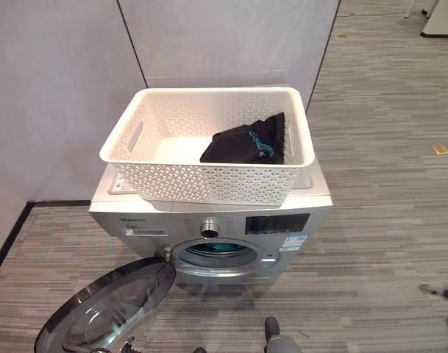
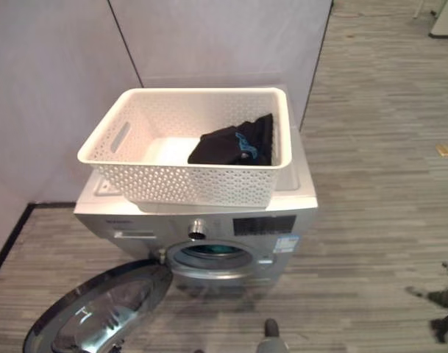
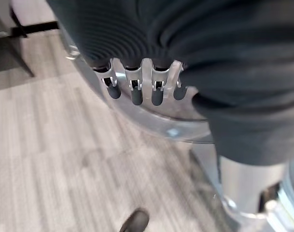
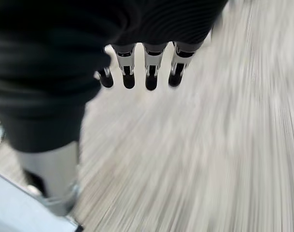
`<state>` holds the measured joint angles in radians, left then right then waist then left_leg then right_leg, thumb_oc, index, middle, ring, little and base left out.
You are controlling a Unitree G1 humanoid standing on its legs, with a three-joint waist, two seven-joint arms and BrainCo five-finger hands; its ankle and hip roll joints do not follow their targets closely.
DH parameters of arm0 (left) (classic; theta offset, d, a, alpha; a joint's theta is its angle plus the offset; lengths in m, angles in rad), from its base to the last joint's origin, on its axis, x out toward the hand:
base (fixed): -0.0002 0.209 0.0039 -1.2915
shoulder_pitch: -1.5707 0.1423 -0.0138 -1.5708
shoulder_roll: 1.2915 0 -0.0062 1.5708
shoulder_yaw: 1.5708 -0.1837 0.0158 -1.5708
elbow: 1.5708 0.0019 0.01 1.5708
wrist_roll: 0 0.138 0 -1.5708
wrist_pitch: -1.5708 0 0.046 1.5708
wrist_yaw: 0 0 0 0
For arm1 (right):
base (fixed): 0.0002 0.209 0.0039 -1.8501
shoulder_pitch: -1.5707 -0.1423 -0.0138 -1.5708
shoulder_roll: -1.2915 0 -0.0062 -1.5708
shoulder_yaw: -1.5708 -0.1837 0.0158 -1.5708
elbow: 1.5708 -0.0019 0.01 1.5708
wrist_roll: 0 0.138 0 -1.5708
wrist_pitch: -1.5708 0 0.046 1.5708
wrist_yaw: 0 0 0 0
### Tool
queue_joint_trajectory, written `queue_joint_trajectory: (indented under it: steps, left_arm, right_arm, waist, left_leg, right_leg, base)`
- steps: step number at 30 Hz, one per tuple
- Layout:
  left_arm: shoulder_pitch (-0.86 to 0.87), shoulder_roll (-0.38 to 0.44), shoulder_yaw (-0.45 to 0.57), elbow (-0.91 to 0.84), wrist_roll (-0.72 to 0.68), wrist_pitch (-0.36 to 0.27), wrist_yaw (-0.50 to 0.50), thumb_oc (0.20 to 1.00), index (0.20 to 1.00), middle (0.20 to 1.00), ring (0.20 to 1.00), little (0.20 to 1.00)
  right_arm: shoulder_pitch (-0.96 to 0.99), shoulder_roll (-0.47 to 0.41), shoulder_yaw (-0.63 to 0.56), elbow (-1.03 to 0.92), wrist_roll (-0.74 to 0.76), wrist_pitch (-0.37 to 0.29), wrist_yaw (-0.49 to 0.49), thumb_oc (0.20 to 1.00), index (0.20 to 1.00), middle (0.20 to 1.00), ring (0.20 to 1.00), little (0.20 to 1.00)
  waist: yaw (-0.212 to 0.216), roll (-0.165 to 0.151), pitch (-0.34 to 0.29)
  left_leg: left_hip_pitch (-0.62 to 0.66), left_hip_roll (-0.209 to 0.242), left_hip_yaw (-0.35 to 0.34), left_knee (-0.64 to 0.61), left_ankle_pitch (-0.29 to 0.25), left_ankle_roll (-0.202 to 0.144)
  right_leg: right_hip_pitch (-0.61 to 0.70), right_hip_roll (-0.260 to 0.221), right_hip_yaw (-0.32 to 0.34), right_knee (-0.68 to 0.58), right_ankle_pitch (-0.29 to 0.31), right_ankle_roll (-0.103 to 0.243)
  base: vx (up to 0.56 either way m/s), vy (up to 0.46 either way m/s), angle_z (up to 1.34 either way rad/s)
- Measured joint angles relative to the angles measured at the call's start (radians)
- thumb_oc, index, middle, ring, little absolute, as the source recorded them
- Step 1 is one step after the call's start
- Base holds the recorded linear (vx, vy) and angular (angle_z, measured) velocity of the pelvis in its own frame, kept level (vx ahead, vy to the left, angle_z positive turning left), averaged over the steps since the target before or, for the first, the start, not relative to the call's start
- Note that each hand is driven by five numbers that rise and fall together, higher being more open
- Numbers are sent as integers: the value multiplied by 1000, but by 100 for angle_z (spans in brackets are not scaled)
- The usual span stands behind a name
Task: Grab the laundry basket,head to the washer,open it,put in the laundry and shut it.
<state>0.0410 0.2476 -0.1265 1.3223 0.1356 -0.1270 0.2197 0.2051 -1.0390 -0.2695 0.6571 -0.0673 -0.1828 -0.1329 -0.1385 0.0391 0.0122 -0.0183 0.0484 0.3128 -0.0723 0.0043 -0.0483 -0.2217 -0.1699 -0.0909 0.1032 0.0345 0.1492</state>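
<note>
White perforated plastic laundry basket sits frame centre atop the silver front-loading washer, round glass door open.
Folded black garment, soft and light, lies inside; pinch a fold. Left robot hand and right robot hand hang relaxed, empty.

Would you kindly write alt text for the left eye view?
A white laundry basket holding a dark garment sits on top of a silver front-loading washer. The washer's round door hangs open to its left, over grey striped flooring.
</note>
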Motion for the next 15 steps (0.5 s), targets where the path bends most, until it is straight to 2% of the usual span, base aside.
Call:
queue_joint_trajectory:
  steps: [1,2,3,4,5,6,8,10,11,12,13,15]
  left_arm:
    - [-1,-2,3,22,-5,0,-4,1000,1000,1000,1000,1000]
    - [-3,-7,2,29,-11,3,-10,1000,1000,1000,1000,1000]
    - [2,-23,5,-4,-13,3,-15,1000,1000,1000,1000,1000]
    - [-1,-36,5,-17,-13,-7,-21,1000,1000,1000,1000,1000]
    - [-11,-40,6,-16,-13,-9,-26,1000,1000,1000,1000,1000]
    - [-14,-39,-1,-12,-17,-6,-31,1000,1000,1000,1000,1000]
    - [-14,-43,-22,-7,-19,-2,-43,1000,1000,1000,1000,1000]
    - [-8,-42,-12,13,-20,1,-47,1000,1000,1000,1000,1000]
    - [2,-38,-21,27,-20,2,-48,1000,1000,1000,1000,1000]
    - [8,-34,-52,39,-20,7,-48,1000,1000,1000,1000,1000]
    - [11,-33,-60,42,-21,7,-49,1000,1000,1000,1000,1000]
    - [-10,-15,-60,33,-40,8,-50,1000,1000,1000,1000,1000]
  right_arm:
    - [-65,-15,-70,11,-4,-18,-30,1000,1000,1000,1000,1000]
    - [-151,-24,-106,19,-5,8,-52,1000,1000,1000,1000,1000]
    - [-145,-59,-175,-115,-8,38,-61,1000,1000,1000,1000,1000]
    - [-89,-110,-216,-231,-26,7,-84,1000,1000,1000,1000,1000]
    - [-81,-147,-227,-279,-33,-27,-100,1000,1000,1000,1000,1000]
    - [-138,-200,-187,-270,-58,-52,-114,1000,1000,1000,1000,1000]
    - [-290,-295,-96,-204,-72,-32,-126,1000,1000,1000,1000,1000]
    - [-384,-317,-94,-274,-66,-42,-151,1000,1000,1000,1000,1000]
    - [-501,-323,-23,-271,-62,-54,-153,1000,1000,1000,1000,1000]
    - [-659,-336,100,-241,-53,-57,-154,1000,1000,1000,1000,1000]
    - [-858,-343,269,-203,-25,-49,-153,1000,1000,1000,1000,1000]
    - [-1093,-388,531,-207,-5,-45,-131,1000,1000,1000,1000,1000]
  waist:
    - [-6,-2,-14]
    - [-8,-9,-25]
    - [-8,-2,-25]
    - [-6,9,-32]
    - [-6,6,-33]
    - [6,-10,-43]
    - [34,-36,-60]
    - [41,-57,-74]
    - [57,-69,-80]
    - [69,-78,-84]
    - [76,-85,-89]
    - [118,-114,-84]
  left_leg:
    - [3,2,-4,-3,-3,0]
    - [8,3,-3,-2,-8,-1]
    - [19,-1,-5,-3,-11,1]
    - [18,-4,-12,-2,-11,2]
    - [18,-6,-22,-1,-9,3]
    - [17,-9,-30,-3,-6,0]
    - [12,-14,-32,-1,-7,2]
    - [-3,-16,-34,-1,-5,1]
    - [-10,-18,-40,-1,-3,1]
    - [-14,-22,-37,1,-3,2]
    - [-19,-26,-37,1,-1,4]
    - [-21,-31,-38,-2,14,7]
  right_leg:
    - [20,-2,-5,-24,9,3]
    - [31,0,-6,-33,14,6]
    - [52,0,-11,-50,20,12]
    - [57,-6,-18,-55,24,14]
    - [63,-10,-29,-54,23,15]
    - [66,-13,-35,-55,23,16]
    - [65,-22,-37,-55,25,20]
    - [61,-30,-54,-62,29,26]
    - [61,-35,-59,-70,33,29]
    - [61,-36,-58,-79,41,30]
    - [62,-38,-58,-93,51,31]
    - [65,-39,-62,-115,69,34]
  base:
    - [93,96,7]
    - [53,59,10]
    - [26,43,12]
    - [29,42,27]
    - [49,53,29]
    - [44,41,20]
    - [18,21,11]
    - [9,14,23]
    - [4,16,10]
    - [0,0,0]
    - [0,0,0]
    - [-25,0,10]
